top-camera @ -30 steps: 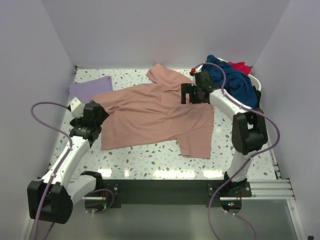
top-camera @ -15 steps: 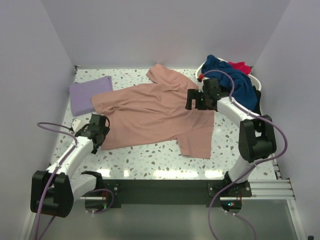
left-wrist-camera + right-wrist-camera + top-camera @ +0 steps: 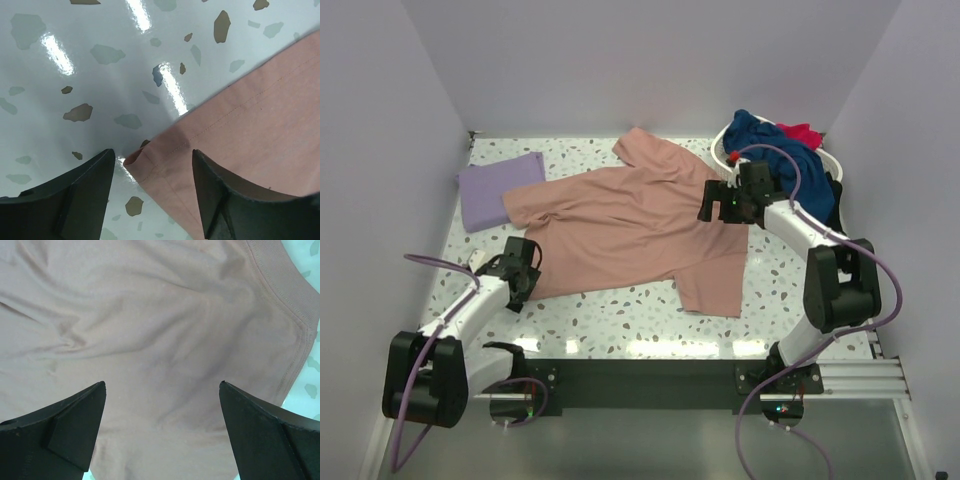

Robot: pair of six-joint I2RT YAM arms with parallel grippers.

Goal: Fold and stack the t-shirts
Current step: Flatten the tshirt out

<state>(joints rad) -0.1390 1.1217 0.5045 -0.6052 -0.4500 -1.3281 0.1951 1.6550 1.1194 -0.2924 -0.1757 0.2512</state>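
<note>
Now | dusty-pink t-shirt lay flat on the tabletop, long axis running left to right | left jaws open, empty, its hem corner between them | right jaws wide open, empty, over the collar end.

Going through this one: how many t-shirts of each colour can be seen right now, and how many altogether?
Dusty-pink t-shirt: 1
Lavender t-shirt: 1
Navy blue t-shirt: 1
Red t-shirt: 1
Total: 4 clearly seen. A dark patch at the laundry basket edge is too hidden to count.
</note>
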